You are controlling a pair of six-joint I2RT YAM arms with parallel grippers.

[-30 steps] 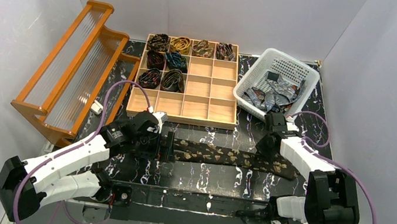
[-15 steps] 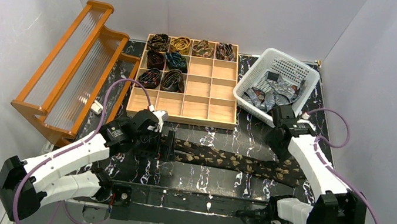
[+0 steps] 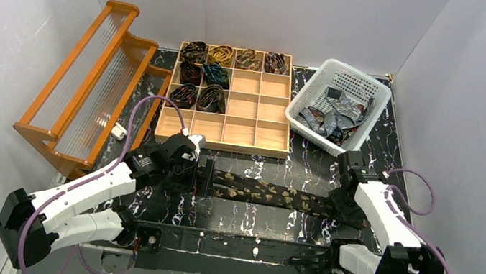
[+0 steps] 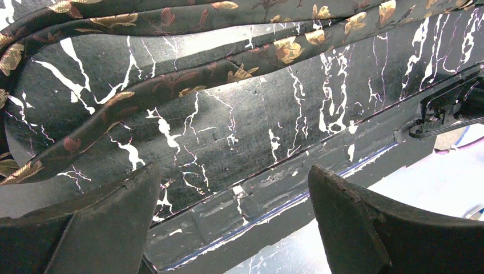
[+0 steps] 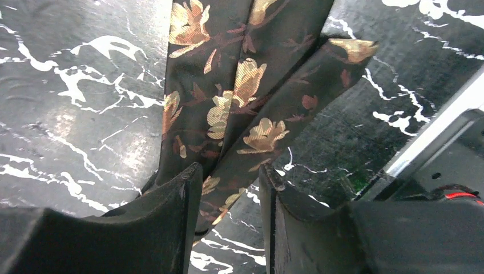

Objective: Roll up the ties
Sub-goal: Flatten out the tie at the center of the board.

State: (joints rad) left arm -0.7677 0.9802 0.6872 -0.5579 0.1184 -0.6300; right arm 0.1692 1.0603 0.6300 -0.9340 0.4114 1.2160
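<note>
Dark brown silk patterned with gold flowers, the loose tie lies stretched left to right across the black marble-look table, near the front edge, between the two arms. The overhead view alone shows the whole layout: the left gripper at the tie's left end, the right gripper down at its right end, a wooden compartment tray behind with rolled ties in eight of its back-left cells, a white basket of grey-silver ties to the right, and an orange wooden rack to the left. It hides how both pincers stand; the wrist cameras settle that. The left one shows black fingers spread wide above bare table, the tie curving just beyond them, untouched. The right one shows fingers a narrow way apart, the tie's overlapping folds running into the gap, not visibly pinched.
</note>
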